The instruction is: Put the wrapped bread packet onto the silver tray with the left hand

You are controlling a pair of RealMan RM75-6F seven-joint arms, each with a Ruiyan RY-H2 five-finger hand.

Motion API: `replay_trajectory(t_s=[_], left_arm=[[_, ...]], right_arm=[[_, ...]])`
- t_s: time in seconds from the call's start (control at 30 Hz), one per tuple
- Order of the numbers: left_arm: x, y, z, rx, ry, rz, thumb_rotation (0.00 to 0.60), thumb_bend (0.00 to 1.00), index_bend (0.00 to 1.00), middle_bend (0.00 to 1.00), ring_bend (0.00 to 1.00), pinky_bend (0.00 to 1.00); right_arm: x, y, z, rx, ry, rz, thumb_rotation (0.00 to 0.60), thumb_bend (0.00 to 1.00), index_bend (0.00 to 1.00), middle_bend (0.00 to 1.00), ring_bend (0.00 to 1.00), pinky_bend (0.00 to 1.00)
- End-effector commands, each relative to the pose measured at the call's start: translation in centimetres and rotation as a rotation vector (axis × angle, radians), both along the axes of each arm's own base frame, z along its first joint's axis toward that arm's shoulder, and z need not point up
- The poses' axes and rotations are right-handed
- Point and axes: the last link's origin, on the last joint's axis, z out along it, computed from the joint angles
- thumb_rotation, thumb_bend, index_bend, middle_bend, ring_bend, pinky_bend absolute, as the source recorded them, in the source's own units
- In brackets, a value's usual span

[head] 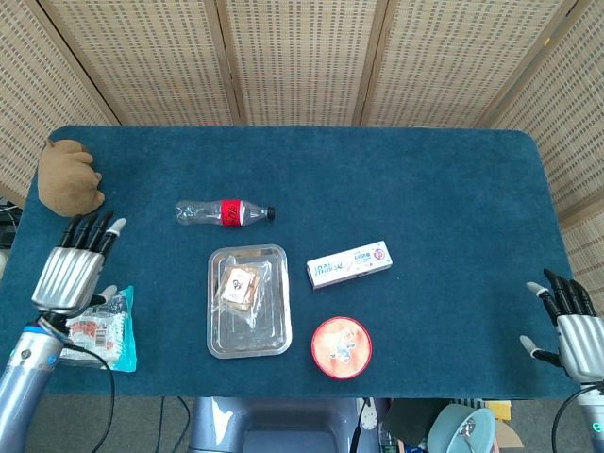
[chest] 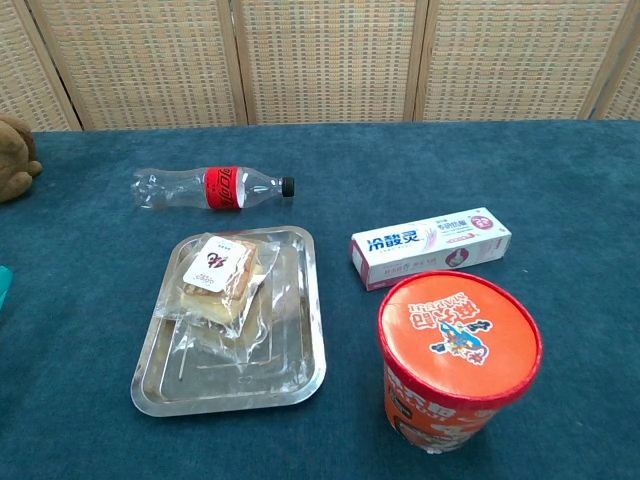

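The wrapped bread packet point(head: 240, 287) point(chest: 217, 279), clear film with a white label, lies inside the silver tray point(head: 274, 335) point(chest: 300, 375) toward its far end. My left hand point(head: 74, 267) is far to the left of the tray, over the table's left edge, fingers spread and holding nothing; it does not appear in the chest view. My right hand point(head: 571, 321) is at the table's front right corner, fingers apart and empty.
A plastic cola bottle point(head: 224, 212) point(chest: 212, 187) lies behind the tray. A toothpaste box point(head: 349, 264) point(chest: 430, 246) and a red-lidded tub point(head: 341, 346) point(chest: 458, 355) sit right of it. A brown plush toy point(head: 69, 177) is at far left; a snack packet point(head: 94, 328) lies under my left hand.
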Motion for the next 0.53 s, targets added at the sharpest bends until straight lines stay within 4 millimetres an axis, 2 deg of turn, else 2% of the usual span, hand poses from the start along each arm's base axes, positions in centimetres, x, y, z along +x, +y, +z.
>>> replay_trajectory(t_s=[0.03, 0.27, 0.53], left_arm=[[-3.2, -3.3, 0.8, 0.036, 0.014, 0.030, 0.600, 0.21, 0.00, 0.00, 0.00, 0.00], [-5.5, -4.6, 0.2, 0.037, -0.030, 0.035, 0.600, 0.21, 0.00, 0.00, 0.00, 0.00], [-6.3, -4.9, 0.1, 0.047, -0.031, 0.033, 0.600, 0.21, 0.00, 0.00, 0.00, 0.00]], right_arm=[[1.0, -0.8, -1.2, 0.032, 0.016, 0.017, 0.600, 0.22, 0.14, 0.00, 0.00, 0.00], [2.2, -1.0, -1.8, 0.047, 0.035, 0.037, 0.600, 0.22, 0.14, 0.00, 0.00, 0.00], [3.1, -1.4, -2.4, 0.065, 0.045, 0.052, 0.600, 0.22, 0.14, 0.00, 0.00, 0.00]])
